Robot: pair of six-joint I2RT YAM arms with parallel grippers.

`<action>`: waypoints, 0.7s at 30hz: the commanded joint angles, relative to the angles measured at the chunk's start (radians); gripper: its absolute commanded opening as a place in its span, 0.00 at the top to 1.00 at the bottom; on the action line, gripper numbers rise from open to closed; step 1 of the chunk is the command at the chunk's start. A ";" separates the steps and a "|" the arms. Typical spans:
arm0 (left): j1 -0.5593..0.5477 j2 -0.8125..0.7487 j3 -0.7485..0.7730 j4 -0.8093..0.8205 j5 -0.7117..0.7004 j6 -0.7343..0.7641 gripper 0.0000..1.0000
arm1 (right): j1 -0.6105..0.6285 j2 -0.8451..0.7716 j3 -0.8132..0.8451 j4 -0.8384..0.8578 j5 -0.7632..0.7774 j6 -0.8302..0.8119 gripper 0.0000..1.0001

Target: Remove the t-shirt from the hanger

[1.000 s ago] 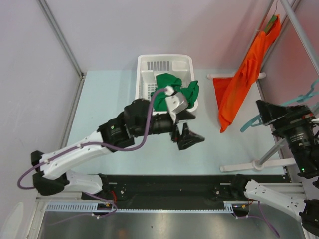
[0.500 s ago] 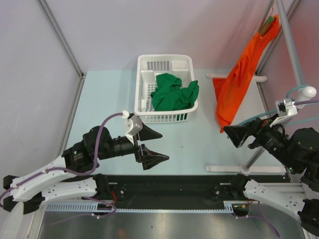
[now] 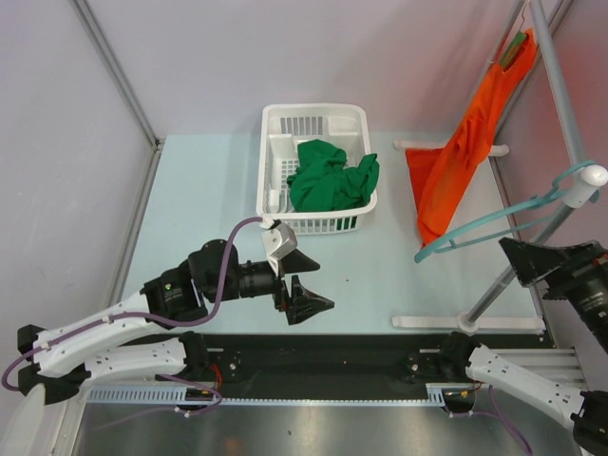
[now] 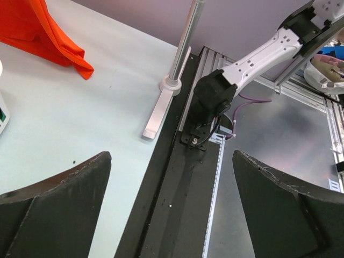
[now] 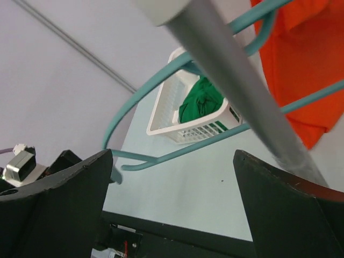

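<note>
Pale blue table [image 3: 209, 190] with white walls around it carries a white basket [image 3: 269, 152] toward the back, and a crumpled green garment [image 3: 332, 178] lies inside it. Right of the basket, the orange t-shirt [image 3: 465, 152] hangs on a hanger [image 3: 516, 45] hooked high on a sloping metal rail [image 3: 556, 85]. Its lowest corner comes down close to the tabletop. Farther right of the basket and nearer the arms, an empty teal hanger [image 3: 475, 228] dangles from the rail's lower end. The left gripper [image 3: 306, 282] hovers just in front of the basket, jaws wide apart and holding nothing. The right gripper [image 5: 172, 161] is far to the basket's right, near the teal hanger and well apart from the t-shirt. Its jaws are also spread, with nothing clamped between them.
</note>
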 commanded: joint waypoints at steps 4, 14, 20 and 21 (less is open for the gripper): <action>-0.001 -0.037 -0.024 0.053 0.018 -0.045 0.00 | 0.036 -0.085 0.030 -0.013 0.088 -0.016 0.00; -0.001 -0.050 -0.038 0.046 0.018 -0.053 0.00 | -0.117 0.043 0.115 0.208 -0.714 -0.322 0.00; 0.000 -0.046 -0.033 0.046 0.018 -0.057 0.00 | -0.405 0.230 0.226 0.398 -1.113 -0.278 0.00; -0.001 -0.048 -0.035 0.046 0.014 -0.059 0.00 | -0.443 0.259 0.228 0.433 -1.138 -0.253 0.01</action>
